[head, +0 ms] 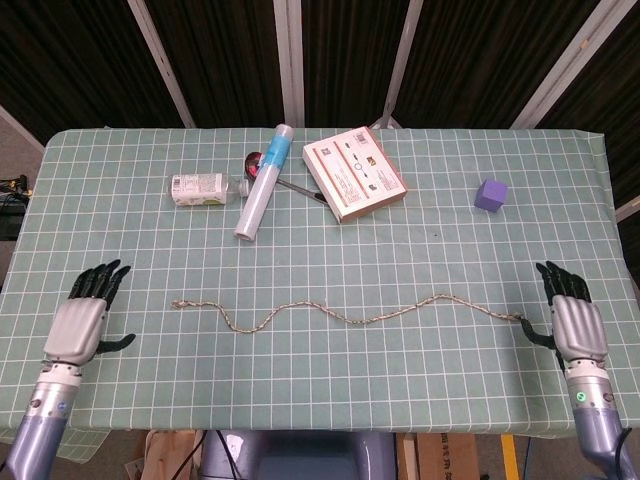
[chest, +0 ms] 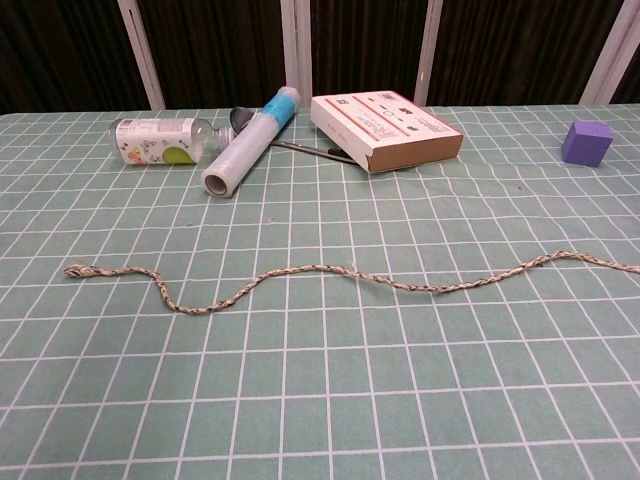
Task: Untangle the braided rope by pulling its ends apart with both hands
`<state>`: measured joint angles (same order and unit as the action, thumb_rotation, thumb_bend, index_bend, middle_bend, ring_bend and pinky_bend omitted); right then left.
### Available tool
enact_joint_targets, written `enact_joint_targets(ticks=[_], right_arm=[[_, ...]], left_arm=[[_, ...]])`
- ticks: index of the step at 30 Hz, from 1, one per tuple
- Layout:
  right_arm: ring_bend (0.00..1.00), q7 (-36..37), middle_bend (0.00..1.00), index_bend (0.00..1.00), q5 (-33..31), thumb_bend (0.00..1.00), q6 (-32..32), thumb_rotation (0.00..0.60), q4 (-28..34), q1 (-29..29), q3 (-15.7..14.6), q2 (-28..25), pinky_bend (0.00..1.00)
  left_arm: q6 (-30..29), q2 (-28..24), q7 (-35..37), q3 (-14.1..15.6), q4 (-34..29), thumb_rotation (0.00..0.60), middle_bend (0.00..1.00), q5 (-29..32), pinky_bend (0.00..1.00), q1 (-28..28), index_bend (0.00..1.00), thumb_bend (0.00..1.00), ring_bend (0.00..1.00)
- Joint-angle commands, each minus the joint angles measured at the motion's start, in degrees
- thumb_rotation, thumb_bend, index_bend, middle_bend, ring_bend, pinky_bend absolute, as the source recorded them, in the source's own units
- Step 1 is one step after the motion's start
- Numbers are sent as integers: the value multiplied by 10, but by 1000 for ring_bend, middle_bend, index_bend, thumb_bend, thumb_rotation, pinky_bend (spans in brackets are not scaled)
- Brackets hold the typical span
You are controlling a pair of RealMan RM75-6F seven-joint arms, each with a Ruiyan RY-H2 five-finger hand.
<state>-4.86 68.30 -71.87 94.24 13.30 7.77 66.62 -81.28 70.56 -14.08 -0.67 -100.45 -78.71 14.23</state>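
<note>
The braided rope (head: pixel 345 313) lies slack in a wavy line across the green checked table, also seen in the chest view as the rope (chest: pixel 330 272). Its left end sits free at the frayed tip (head: pixel 177 303). My left hand (head: pixel 80 322) hovers open well left of that tip, fingers spread, holding nothing. My right hand (head: pixel 575 320) is open beside the rope's right end, apart from it by a small gap. Neither hand shows in the chest view.
At the back of the table lie a small plastic bottle (head: pixel 203 189), a clear roll with a blue band (head: pixel 262 183), a flat orange-edged box (head: pixel 353 173) and a purple cube (head: pixel 490 195). The table edges run close to both hands.
</note>
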Motion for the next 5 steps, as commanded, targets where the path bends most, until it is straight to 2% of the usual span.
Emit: enact_joint_targets(ticks=[1, 5], right_arm=[[0, 52, 0, 0, 99, 338, -64, 600, 35, -48, -47, -43, 0], [0, 83, 0, 0, 156, 337, -112, 600, 29, -76, -68, -64, 0]], left_arm=[[-72, -39, 55, 40, 16, 600, 0, -76, 0, -52, 4, 25, 0], [-116, -55, 72, 56, 44, 600, 0, -106, 0, -85, 2, 13, 0]])
